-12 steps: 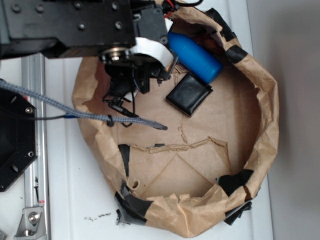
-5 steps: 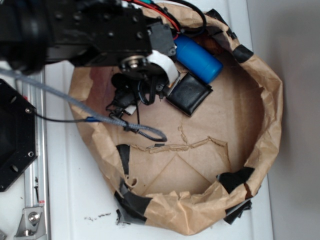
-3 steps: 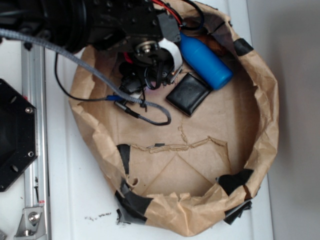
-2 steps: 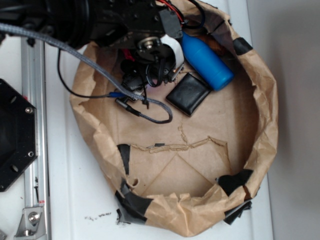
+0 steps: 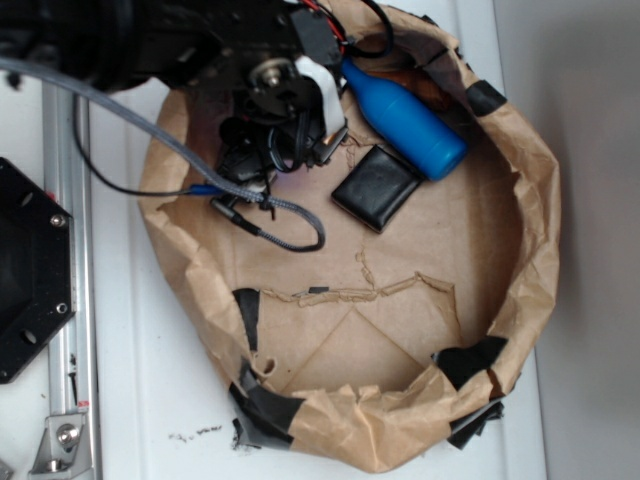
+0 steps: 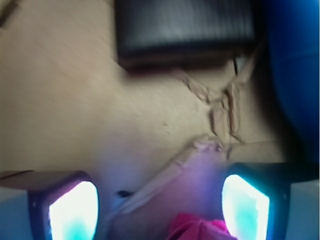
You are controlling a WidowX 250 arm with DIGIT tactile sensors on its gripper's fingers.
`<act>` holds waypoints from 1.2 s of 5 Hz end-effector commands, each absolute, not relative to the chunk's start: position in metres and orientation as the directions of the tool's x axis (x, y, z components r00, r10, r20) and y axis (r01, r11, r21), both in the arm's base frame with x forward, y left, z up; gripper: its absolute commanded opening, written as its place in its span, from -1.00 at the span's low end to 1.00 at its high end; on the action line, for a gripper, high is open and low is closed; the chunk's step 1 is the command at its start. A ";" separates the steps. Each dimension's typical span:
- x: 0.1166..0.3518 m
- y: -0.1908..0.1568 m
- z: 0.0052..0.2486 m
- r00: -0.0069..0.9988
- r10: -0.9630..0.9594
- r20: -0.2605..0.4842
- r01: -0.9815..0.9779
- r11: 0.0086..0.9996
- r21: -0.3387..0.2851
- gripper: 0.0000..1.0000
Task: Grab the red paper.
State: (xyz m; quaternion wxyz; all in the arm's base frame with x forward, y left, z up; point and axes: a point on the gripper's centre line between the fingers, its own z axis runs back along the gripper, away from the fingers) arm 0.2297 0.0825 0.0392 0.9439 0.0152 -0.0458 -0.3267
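Red paper (image 6: 200, 229) between spread claw (image 6: 160, 207) fingers, ungripped, wallet (image 6: 185, 25) beyond

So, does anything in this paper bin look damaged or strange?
Yes. The brown paper floor has a ragged tear across the middle, and black tape patches the crumpled rim. A loose cable also droops onto the floor.

Inside the taped brown paper sheet's raised rim (image 5: 535, 250), far side: black square wallet (image 5: 378, 187) lies just right of the gripper (image 5: 285, 150), blue plastic bottle (image 5: 405, 122) just beyond it. Crumpled red paper (image 6: 197, 229) sits between the gripper's fingers (image 6: 245, 205).
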 end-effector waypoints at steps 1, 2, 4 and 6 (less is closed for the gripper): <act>0.222 0.096 0.073 0.810 -0.575 0.119 0.563 0.818 0.118 1.00; 0.221 0.104 0.066 0.821 -0.564 0.089 0.552 0.824 0.129 1.00; 0.221 0.112 0.061 0.827 -0.556 0.085 0.541 0.827 0.151 1.00; 0.220 0.127 0.043 0.840 -0.542 0.030 0.527 0.827 0.196 1.00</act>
